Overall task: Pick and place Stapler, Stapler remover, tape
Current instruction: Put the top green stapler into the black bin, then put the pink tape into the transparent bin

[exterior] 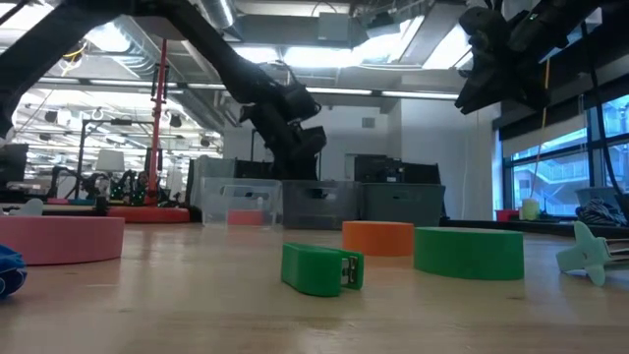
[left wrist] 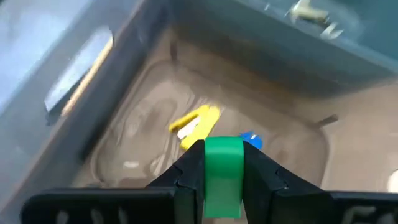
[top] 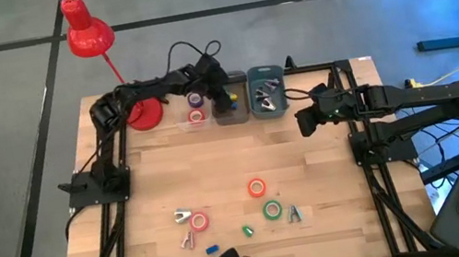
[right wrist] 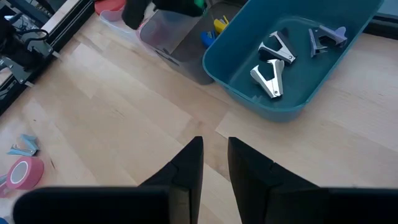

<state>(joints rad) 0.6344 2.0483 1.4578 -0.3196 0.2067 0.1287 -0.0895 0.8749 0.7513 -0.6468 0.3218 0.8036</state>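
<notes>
- Sorting is the job in hand, judged from the three bins at the far edge of the table; the grey bin in the middle serves as landmark here.
- Left gripper hangs over the grey bin, its jaws clenched on a small green stapler held upright, probably so it can drop cleanly inside.
- Below it, on that bin's floor, lie a yellow stapler and a blue stapler, which suggests this bin collects staplers.
- Teal bin, just beside the grey one on the right arm's side, holds grey staple removers.
- Clear bin on the grey bin's other side holds tape rolls.
- Right gripper waits over bare wood near the teal bin, jaws nearly closed with only a narrow gap, grasping nothing.
- Well apart from the grey bin, toward the near edge, more work remains: an orange tape roll, a green tape roll, a pink tape roll, another green stapler, a loose blue stapler and three staple removers.
- Red lamp stands beyond the clear bin, out of the working path.
</notes>
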